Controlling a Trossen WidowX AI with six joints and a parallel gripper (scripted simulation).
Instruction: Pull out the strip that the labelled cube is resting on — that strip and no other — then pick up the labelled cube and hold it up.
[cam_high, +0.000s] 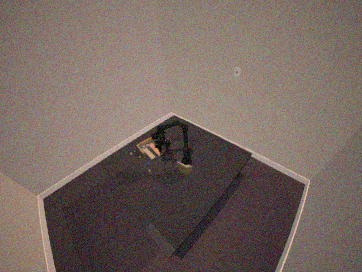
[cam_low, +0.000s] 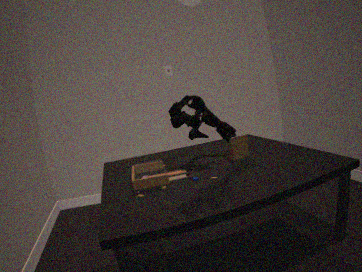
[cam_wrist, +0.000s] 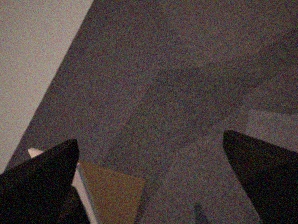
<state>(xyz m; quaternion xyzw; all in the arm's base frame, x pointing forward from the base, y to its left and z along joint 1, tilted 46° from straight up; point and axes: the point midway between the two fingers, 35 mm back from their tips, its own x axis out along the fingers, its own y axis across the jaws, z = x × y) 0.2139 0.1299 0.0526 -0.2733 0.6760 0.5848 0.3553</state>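
Observation:
My gripper (cam_wrist: 151, 142) is open, its two dark fingers wide apart in the wrist view with nothing between them. In the top and exterior views the arm's dark front end hangs above the table, near the open tan tray (cam_low: 146, 184); its fingers are too dark to make out there. A pale strip (cam_high: 149, 153) (cam_low: 177, 177) and an orange strip (cam_high: 155, 149) (cam_low: 172, 173) lie side by side in the tray and reach out of its open end. The labelled cube and its label cannot be made out; which strip it rests on cannot be told.
A tan block (cam_high: 185, 168) (cam_low: 239, 148) stands by the arm's base. A small blue piece (cam_low: 195, 178) and an orange one (cam_low: 214, 177) lie beyond the strips' ends. Small light pieces lie beside the tray. A brown panel (cam_wrist: 114, 196) with a pale edge shows low in the wrist view.

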